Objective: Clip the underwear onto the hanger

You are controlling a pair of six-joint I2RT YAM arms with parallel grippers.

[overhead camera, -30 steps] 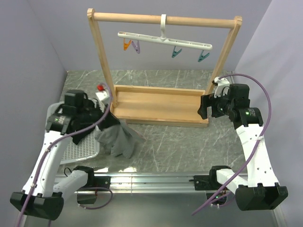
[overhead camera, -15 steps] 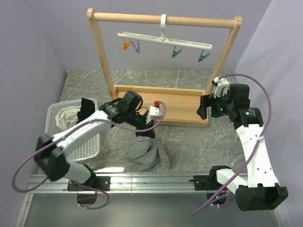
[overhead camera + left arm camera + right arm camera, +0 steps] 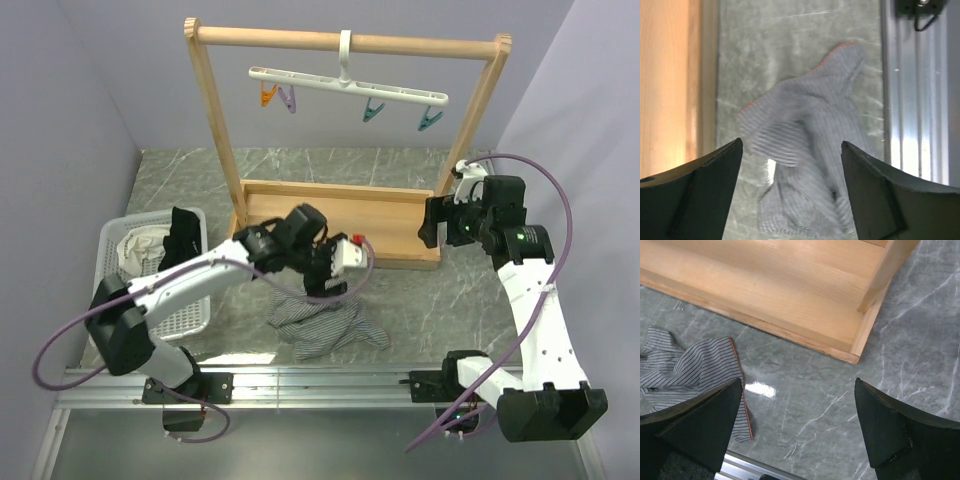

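Note:
The underwear [image 3: 325,325], grey with fine dark stripes, lies crumpled on the table in front of the wooden frame. It also fills the left wrist view [image 3: 810,145] and shows at the left edge of the right wrist view [image 3: 685,370]. My left gripper [image 3: 325,285] hovers just above it, open [image 3: 791,145], with nothing between its fingers [image 3: 695,195]. The hanger [image 3: 345,85], a white bar with orange, purple and teal clips, hangs from the frame's top rail. My right gripper [image 3: 430,222] stands open [image 3: 797,385] over bare table near the frame's right post.
The wooden frame [image 3: 340,225] with its tray base [image 3: 790,290] stands at the back middle. A white basket [image 3: 150,305] at the left holds a whitish cloth [image 3: 140,245] and a black garment [image 3: 185,235]. A metal rail [image 3: 330,380] runs along the near edge.
My left arm swung right from the basket carrying the underwear, then its gripper opened and the underwear dropped onto the table. The right arm has not moved.

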